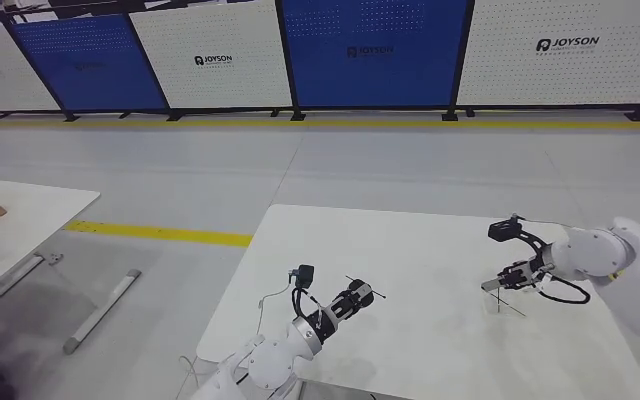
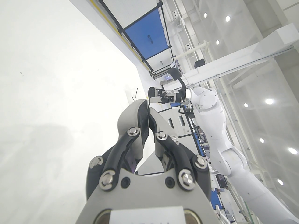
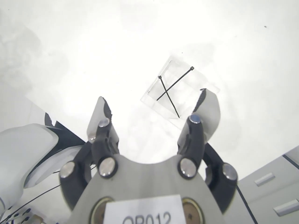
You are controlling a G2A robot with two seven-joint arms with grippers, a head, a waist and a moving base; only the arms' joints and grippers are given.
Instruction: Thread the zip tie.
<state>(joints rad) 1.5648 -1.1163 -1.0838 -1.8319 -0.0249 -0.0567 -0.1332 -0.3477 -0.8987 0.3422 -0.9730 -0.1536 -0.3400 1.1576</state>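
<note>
My left gripper (image 1: 362, 292) (image 2: 147, 110) hovers over the near left part of the white table (image 1: 420, 250), shut on a thin black zip tie (image 1: 380, 295) (image 2: 134, 93) that sticks out sideways from its fingertips. My right gripper (image 1: 497, 286) (image 3: 154, 96) is open at the table's right side, well above a small clear tray (image 1: 507, 303) (image 3: 201, 80). Two black zip ties (image 3: 175, 83) lie crossed in that tray, their heads toward its far side. One open finger (image 3: 209, 108) reaches over the tray's edge. In the left wrist view the right gripper (image 2: 151, 95) shows farther off.
The white table has small dark specks (image 3: 265, 26) and bare room between the two arms. Its near edge (image 3: 39, 106) lies close behind the right gripper. Blue and white panels (image 1: 370, 50) stand beyond a yellow floor line (image 1: 160, 233); another table's corner (image 1: 40, 205) is at left.
</note>
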